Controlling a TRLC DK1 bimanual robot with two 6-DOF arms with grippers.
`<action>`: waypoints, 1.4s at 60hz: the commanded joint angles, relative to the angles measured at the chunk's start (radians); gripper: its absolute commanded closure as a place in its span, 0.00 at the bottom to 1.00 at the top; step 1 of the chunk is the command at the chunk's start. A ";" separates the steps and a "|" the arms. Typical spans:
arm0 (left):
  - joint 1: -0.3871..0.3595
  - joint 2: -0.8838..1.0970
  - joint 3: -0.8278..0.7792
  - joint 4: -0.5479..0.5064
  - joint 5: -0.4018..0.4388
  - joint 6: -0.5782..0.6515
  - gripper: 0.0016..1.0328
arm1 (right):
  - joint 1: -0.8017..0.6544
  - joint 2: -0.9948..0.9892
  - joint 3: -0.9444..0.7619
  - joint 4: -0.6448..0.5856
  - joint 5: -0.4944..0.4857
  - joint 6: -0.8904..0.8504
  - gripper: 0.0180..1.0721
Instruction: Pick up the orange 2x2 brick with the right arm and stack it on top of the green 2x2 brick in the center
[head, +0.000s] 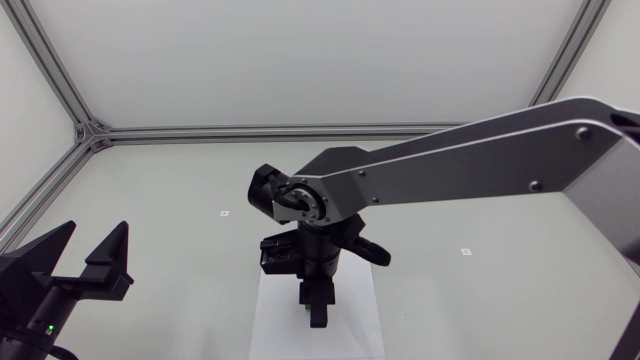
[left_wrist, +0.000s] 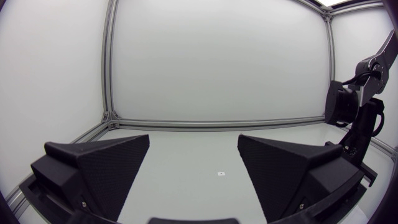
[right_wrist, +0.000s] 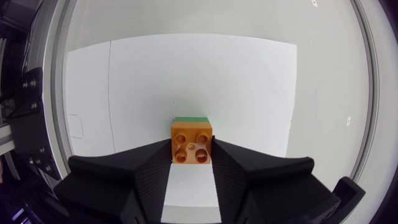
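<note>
Right gripper (right_wrist: 191, 154) of mine is clamped on the orange brick (right_wrist: 191, 140): both black fingers press its sides, and its four studs face my wrist camera. Past the brick's far edge I see only a thin strip of the green brick (right_wrist: 190, 118) (the orange one covers the rest, and I cannot tell whether the two touch). In the head view both bricks are mostly hidden beneath my right arm (head: 460, 165), which reaches in over the middle of the table (head: 160, 190); only the gripper's dark tip and a speck of the green brick show below the wrist. My left gripper (left_wrist: 194, 149) sits at the table's left side, fingers well apart with nothing between them, its base cut off at the edge of the head view. I count one orange brick, one green brick, one white sheet (right_wrist: 186, 74) beneath them and two small marks (head: 225, 213) on the tabletop. That surface is pale grey and matte, bounded by aluminium rails (head: 260, 132).
</note>
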 joint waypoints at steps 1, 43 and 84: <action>0.003 -0.008 -0.041 -0.013 0.004 0.013 0.04 | -0.002 0.073 -0.075 -0.027 0.015 0.018 0.93; 0.003 -0.008 -0.041 -0.015 0.004 0.013 0.04 | 0.023 0.022 -0.075 -0.033 0.001 0.021 0.93; 0.003 -0.008 -0.041 -0.015 0.004 0.013 0.04 | 0.027 0.029 -0.047 -0.014 -0.028 0.029 0.93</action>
